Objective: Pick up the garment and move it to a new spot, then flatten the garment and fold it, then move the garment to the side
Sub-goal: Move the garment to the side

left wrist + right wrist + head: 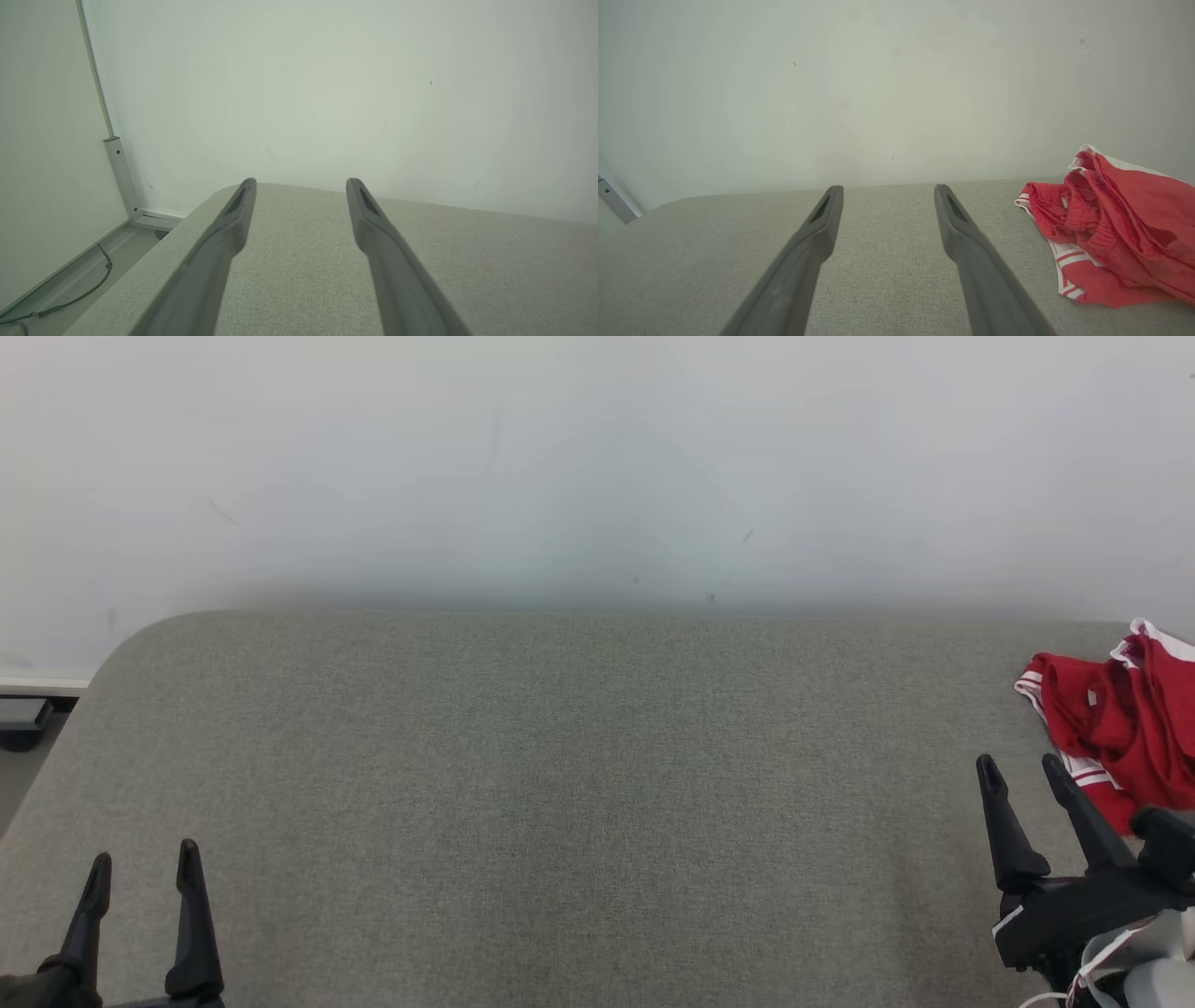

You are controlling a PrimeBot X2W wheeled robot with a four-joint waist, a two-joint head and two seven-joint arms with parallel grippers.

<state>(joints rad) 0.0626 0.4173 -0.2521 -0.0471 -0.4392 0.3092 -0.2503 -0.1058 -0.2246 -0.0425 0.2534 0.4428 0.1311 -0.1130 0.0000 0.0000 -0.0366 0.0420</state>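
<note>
Red garment (1125, 723) sits bunched at the table's (560, 784) right edge, just right of & slightly beyond the right gripper (1018, 763). The left gripper (145, 852) is well apart. Both grippers' fingers are spread, nothing held. R arm is the likelier pick.

From my end, the garment (1120, 728) lies at the far right edge of the table (560, 784), which butts up against the wall (560, 457) behind. My right gripper (1018, 761) hovers just left of it; the left gripper (145, 852) is way over at the near-left corner.
</note>
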